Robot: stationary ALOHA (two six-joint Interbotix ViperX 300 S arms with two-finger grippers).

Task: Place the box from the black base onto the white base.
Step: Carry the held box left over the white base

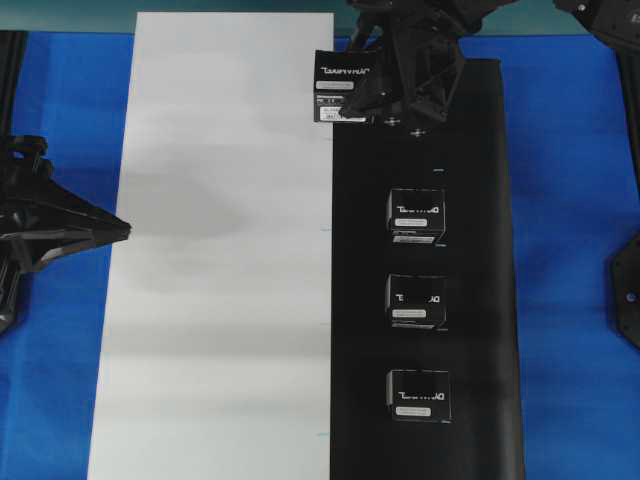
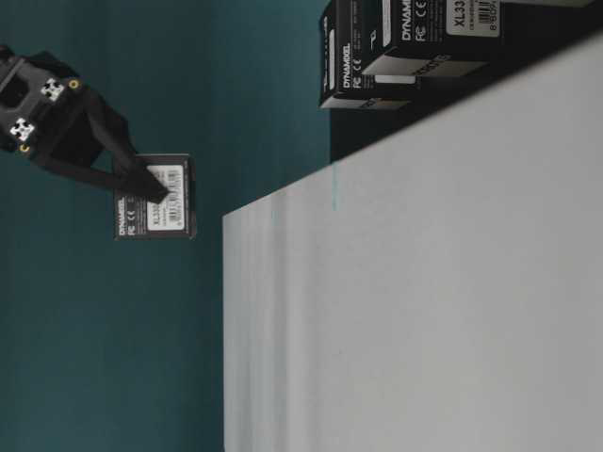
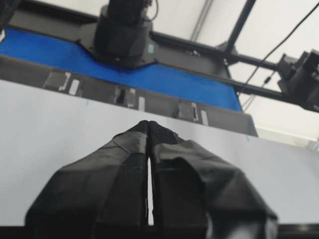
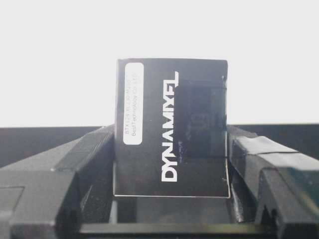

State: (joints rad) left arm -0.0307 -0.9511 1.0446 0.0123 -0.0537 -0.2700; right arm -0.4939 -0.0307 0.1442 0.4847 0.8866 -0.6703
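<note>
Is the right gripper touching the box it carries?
Touching. In the right wrist view, both fingers of the right gripper press against the sides of the box, no gap visible.

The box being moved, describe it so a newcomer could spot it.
Find the seam where the white base meets the black base, at its far end. There the right hand grips the box in the air; its three twins sit on the black base.
</note>
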